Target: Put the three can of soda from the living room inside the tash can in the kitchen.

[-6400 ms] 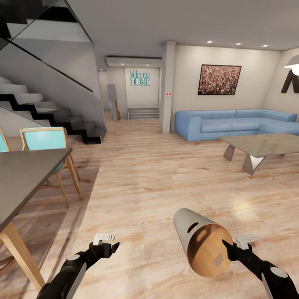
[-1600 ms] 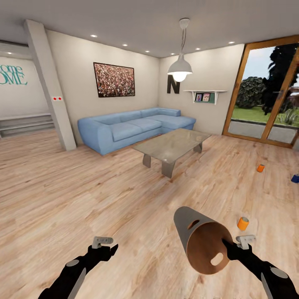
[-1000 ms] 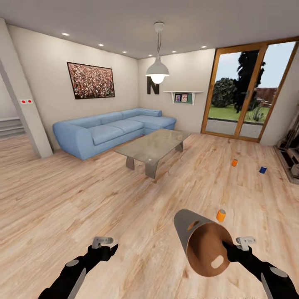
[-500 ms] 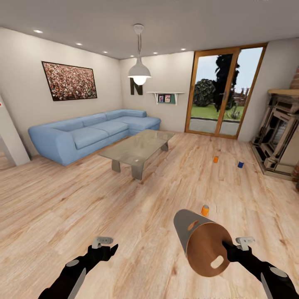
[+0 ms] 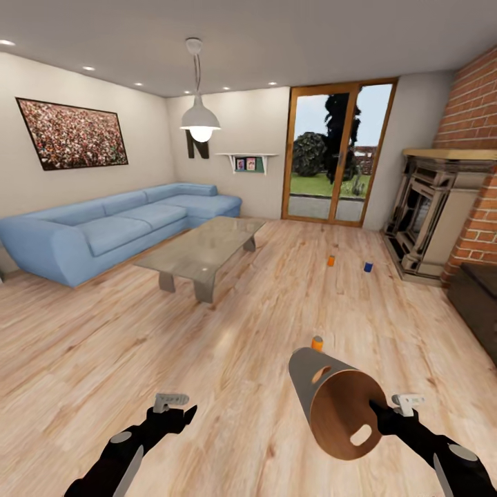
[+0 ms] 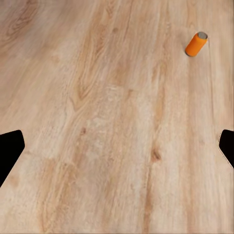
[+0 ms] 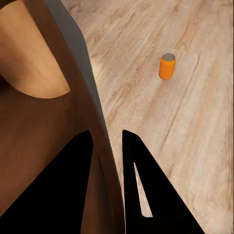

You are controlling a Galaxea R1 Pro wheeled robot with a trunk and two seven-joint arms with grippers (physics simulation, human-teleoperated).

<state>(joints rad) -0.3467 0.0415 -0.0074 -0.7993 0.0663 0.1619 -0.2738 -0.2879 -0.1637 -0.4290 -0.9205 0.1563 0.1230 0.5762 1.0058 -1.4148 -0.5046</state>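
My right gripper [image 5: 378, 416] is shut on the rim of the grey trash can [image 5: 330, 400], which lies tilted with its brown-orange inside facing me; its wall [image 7: 44, 122] sits between the fingers in the right wrist view. An orange soda can [image 5: 317, 343] stands on the wood floor just beyond the bin, also seen upright as the orange can [image 7: 167, 66] and the orange can [image 6: 196, 44]. Farther off, a second orange can [image 5: 331, 260] and a blue can [image 5: 368, 266] stand near the glass doors. My left gripper [image 5: 174, 410] hangs open and holds nothing.
A light-blue corner sofa [image 5: 103, 228] and glass coffee table [image 5: 203, 245] stand at the left. The brick fireplace [image 5: 435, 214] and a dark bench [image 5: 476, 297] line the right wall. Wood-framed glass doors [image 5: 331, 162] are at the back.
The camera has swung right: sofa and table slid left and the fireplace came into view. The nearest orange can now sits just behind the bin. Both grippers keep their pose.
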